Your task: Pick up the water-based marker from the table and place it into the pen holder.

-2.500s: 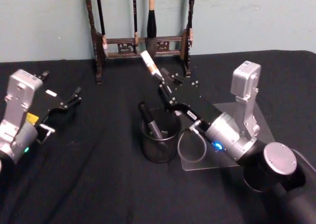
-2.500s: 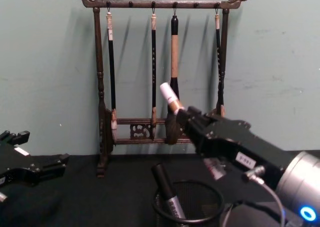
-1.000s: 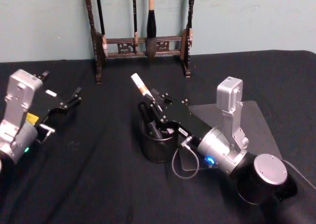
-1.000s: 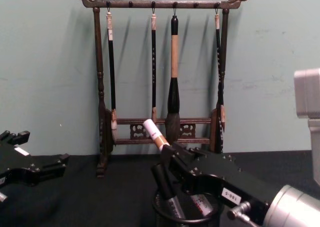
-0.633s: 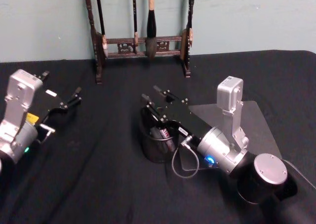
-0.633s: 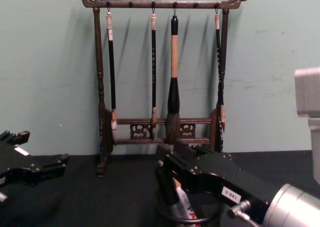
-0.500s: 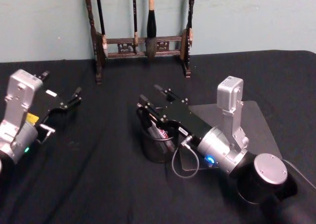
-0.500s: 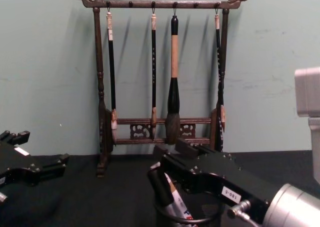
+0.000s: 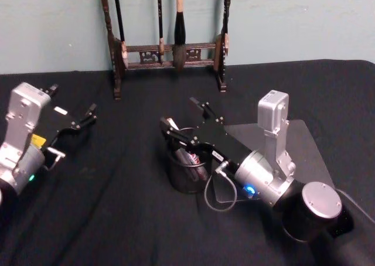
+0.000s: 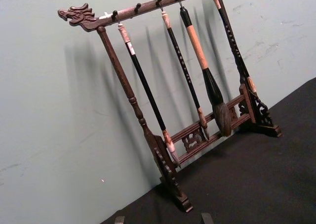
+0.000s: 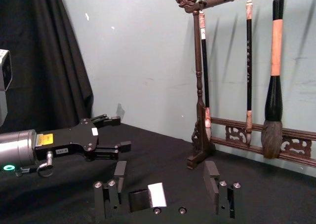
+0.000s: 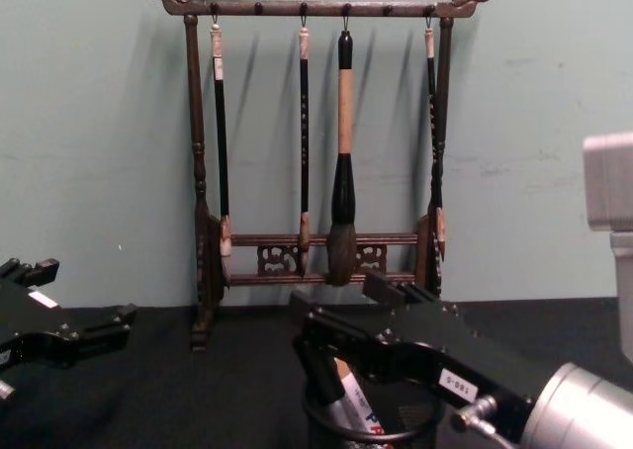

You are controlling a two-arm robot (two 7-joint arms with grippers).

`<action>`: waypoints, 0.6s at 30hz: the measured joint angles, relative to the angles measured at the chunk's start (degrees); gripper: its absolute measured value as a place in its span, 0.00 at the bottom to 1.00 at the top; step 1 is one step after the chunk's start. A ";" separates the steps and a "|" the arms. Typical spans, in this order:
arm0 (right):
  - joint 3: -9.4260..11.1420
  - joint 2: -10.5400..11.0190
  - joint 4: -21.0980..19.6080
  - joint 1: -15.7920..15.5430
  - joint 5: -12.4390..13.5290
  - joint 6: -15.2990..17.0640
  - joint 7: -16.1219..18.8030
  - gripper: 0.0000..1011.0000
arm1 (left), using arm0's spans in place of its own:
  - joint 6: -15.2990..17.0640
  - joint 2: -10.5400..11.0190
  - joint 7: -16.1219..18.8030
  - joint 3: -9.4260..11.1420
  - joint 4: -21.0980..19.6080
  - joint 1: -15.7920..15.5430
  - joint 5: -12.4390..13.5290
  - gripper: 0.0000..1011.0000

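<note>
Since a moment ago your right hand [image 9: 186,121] has let go of the water-based marker [image 9: 188,158], which now stands inside the pen holder [image 9: 186,175] with its pale end leaning toward the left rim; before, it stuck up high between the fingers.

Left: your left hand [image 9: 88,117] rests parked over the black worktop [image 9: 117,207] near the left edge, fingers wide apart, pinching nothing. The right wrist view shows it side-on [image 11: 111,135] before a dark curtain [image 11: 44,56].

Back: a pale green wall [image 12: 99,123] closes the room. Against it stands a dark wooden brush rack [image 12: 198,172] with carved ends, hung with four brushes; the thickest [image 12: 343,172] hangs third from the left.

Centre: the pen holder sits on the worktop, a black mesh cup, holding the marker and a second, dark pen [image 12: 321,375].

Right: your right hand hovers directly above the holder, fingers spread wide on either side of the rim, empty. A flat grey sheet [image 9: 304,143] lies on the worktop under the right arm.
</note>
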 joint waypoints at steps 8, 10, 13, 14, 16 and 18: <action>1.03 1.80 -2.91 -0.06 -0.30 2.11 -1.49 0.99 | 0.00 0.00 0.00 0.00 0.00 0.00 0.00 0.99; 1.55 2.32 -3.63 -0.21 -0.64 2.44 -2.27 0.99 | 0.00 0.00 0.00 0.00 0.00 0.00 0.00 0.99; 2.71 3.29 -4.93 -0.55 -1.47 3.05 -3.93 0.99 | 0.00 0.00 0.00 0.00 0.00 0.00 0.00 0.99; 3.08 3.56 -5.23 -0.68 -1.78 3.14 -4.50 0.99 | 0.00 0.00 0.00 0.00 0.00 0.00 0.00 0.99; 4.55 4.51 -6.02 -1.10 -2.82 3.31 -6.29 0.99 | 0.00 0.00 0.00 0.00 0.00 0.00 0.00 0.99; 5.78 5.18 -6.53 -1.55 -3.82 3.48 -7.84 0.99 | 0.00 0.00 0.00 0.00 0.00 0.00 0.00 0.99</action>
